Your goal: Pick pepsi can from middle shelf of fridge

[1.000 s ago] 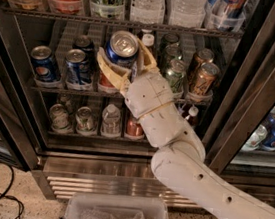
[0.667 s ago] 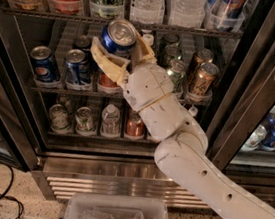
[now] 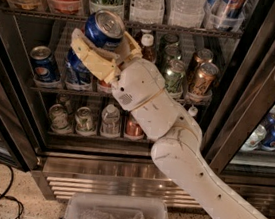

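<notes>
**Pepsi can lifted off the middle shelf**

The fridge [image 3: 252, 96] is entered from the lower right by the white arm [image 3: 187, 153]. Against a second ago, the arm is swung further left and raised, so the wrist now sits in front of the middle shelf [image 3: 47, 88] rather than reaching into one of its lanes. The tool [image 3: 103, 44] is clenched around the pepsi can [image 3: 104, 25], whose lower body is gripped between the yellow fingers [image 3: 91, 60]. Over that second the can is carried up and to the left. It is now held tilted, silver top toward the camera, in front of the rail of the shelf above and off the wire rack. A spare pepsi can [image 3: 45, 64] is left standing at the shelf's left end. The grasp is judged secure and the pick essentially made. Only withdrawal from the fridge appears to remain.
</notes>
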Robot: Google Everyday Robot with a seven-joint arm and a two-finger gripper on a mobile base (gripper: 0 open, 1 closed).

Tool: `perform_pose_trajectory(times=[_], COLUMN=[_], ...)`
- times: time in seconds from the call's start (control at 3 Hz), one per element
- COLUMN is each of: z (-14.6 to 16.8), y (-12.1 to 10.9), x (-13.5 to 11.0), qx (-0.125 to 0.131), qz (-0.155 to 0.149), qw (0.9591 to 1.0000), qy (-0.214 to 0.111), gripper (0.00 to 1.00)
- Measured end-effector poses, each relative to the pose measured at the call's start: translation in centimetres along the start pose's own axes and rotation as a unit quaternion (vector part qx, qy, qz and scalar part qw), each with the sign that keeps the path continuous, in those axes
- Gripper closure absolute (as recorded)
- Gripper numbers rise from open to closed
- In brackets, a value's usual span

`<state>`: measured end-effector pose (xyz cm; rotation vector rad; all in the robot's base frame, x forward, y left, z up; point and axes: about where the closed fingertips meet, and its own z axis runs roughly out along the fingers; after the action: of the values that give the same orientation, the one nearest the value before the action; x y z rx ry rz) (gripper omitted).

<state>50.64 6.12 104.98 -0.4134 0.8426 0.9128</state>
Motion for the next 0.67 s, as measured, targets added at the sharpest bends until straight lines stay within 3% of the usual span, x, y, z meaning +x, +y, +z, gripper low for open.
perform_pose_trajectory(times=[0.33,0.67], z=[0.0,-0.1], y=[0.2,1.4], x=[0.0,-0.3], qx=[-0.003,-0.019], qz=[0.000,0.005], qw=[1.0000,0.9993], qy=[0.006,0.031], gripper=[1.00,1.00])
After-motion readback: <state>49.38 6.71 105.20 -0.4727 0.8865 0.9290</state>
